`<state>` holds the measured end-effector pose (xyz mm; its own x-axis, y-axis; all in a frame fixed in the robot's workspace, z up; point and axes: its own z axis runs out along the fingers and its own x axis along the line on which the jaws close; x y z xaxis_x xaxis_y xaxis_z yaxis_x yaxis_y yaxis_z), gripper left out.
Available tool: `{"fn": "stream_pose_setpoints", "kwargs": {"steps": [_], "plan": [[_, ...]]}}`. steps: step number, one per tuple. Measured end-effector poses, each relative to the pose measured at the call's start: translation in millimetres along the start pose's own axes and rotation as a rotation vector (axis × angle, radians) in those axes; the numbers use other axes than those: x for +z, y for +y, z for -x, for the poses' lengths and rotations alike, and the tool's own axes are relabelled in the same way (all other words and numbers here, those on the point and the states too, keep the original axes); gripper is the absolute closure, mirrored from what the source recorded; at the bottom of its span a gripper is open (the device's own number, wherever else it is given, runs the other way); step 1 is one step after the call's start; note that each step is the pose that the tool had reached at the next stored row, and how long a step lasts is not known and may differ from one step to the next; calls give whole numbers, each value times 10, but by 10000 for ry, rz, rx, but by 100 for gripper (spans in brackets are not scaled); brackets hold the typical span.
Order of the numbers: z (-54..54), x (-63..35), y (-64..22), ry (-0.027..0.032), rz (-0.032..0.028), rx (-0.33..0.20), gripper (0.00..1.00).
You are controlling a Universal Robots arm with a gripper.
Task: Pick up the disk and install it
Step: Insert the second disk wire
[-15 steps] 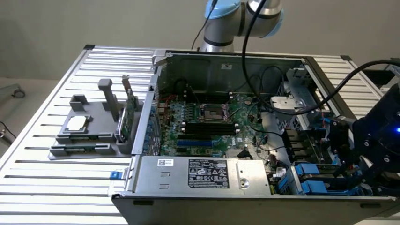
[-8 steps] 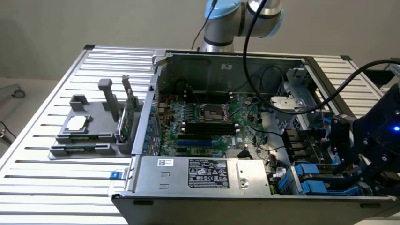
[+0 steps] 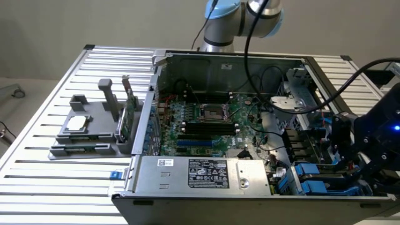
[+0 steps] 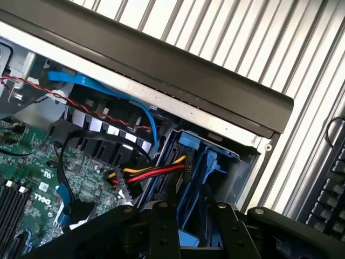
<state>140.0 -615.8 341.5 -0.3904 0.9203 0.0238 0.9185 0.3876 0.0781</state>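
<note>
Slatted aluminium surface (image 3: 44,187) carries an open computer case (image 3: 250,207), lid off; Universal Robots arm (image 3: 231,18) is based behind the case, its dark wrist end at the exterior view's right, over the case's near corner; motherboard (image 3: 206,117) lies in the case floor, power supply (image 3: 206,173) along the front wall; grey tray (image 3: 81,151) sits on the surface at the exterior view's left, apart from the case; blue drive bay (image 4: 207,162) occupies the corner under the wrist; claw (image 4: 191,226) reaches into that bay, its black fingers (image 4: 164,229) partly apart, apparently clamped on the disk (image 4: 190,238), only its blue carrier edge visible between them; red-yellow power leads (image 4: 156,174) run just beside the bay.
</note>
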Motion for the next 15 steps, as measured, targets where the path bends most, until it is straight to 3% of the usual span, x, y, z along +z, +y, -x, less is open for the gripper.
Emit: {"fn": "stream_pose_setpoints", "kwargs": {"steps": [7, 15], "plan": [[28, 5, 63, 117, 53, 80, 69], [63, 35, 62, 131, 47, 265, 69]]}}
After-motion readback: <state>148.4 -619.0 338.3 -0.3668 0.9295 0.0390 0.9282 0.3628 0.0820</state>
